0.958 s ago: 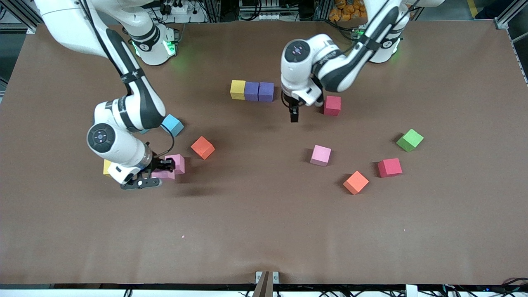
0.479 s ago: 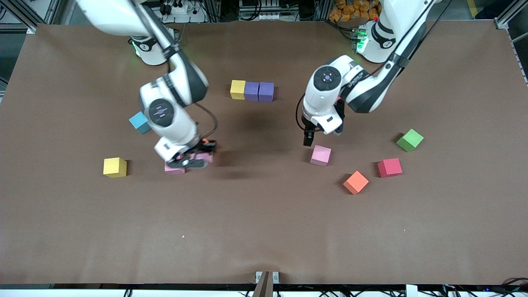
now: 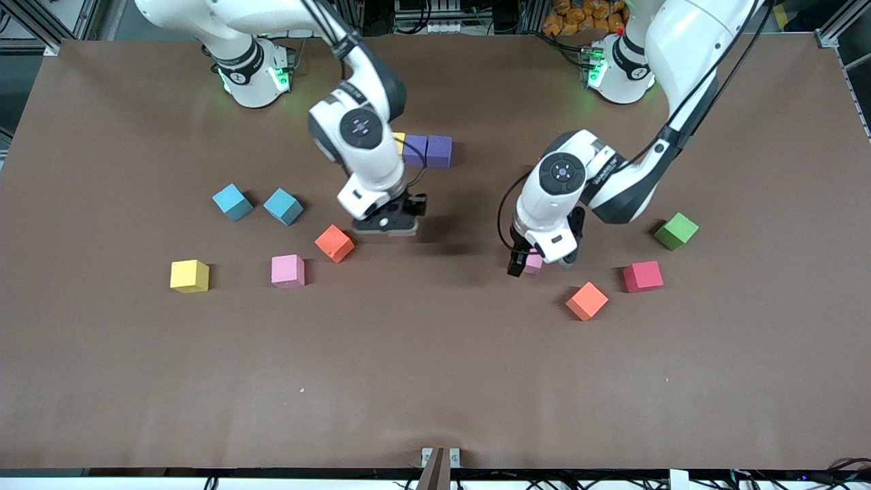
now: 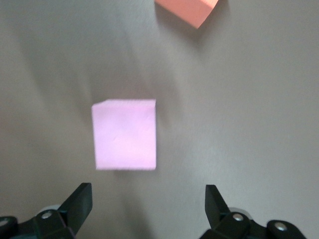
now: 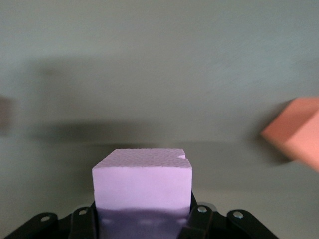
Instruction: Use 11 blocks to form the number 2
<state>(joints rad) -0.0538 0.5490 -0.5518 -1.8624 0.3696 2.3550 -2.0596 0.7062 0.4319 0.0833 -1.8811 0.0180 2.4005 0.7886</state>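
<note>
brown matte table (image 3: pixel 435 381), right gripper (image 5: pixel 143 219) clenching a pink foam cube (image 5: pixel 142 185) that front view hides, left gripper (image 4: pixel 148 201) spread over probably another pink cube (image 4: pixel 124 134)

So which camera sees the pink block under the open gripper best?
The left wrist view: the pink block shows whole on the table under the open left gripper. The front view shows only a sliver beside that gripper. The right wrist view shows another pink block instead, held by the right gripper.
</note>
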